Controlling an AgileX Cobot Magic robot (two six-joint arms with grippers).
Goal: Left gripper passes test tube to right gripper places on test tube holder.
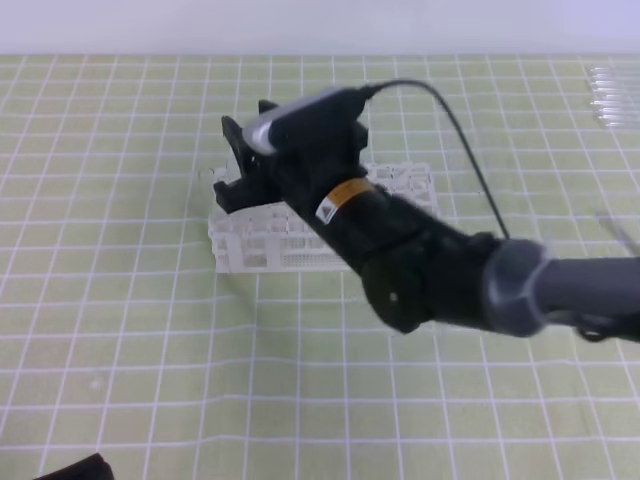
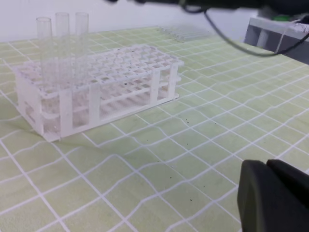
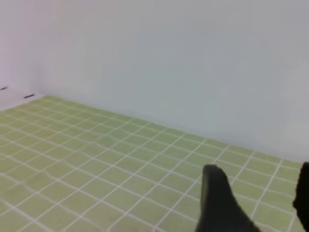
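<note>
This looks like a lab where a robot practises. A white test tube holder [image 2: 101,87] with lots of little square holes stands on the tabletop [image 1: 120,330], which is covered by a green mat with white grid lines. Three clear glass tubes [image 2: 62,36] stand up in the holder, more clear tubes [image 1: 612,92] lie at the far right, and a plain white wall [image 3: 169,58] is behind.
</note>
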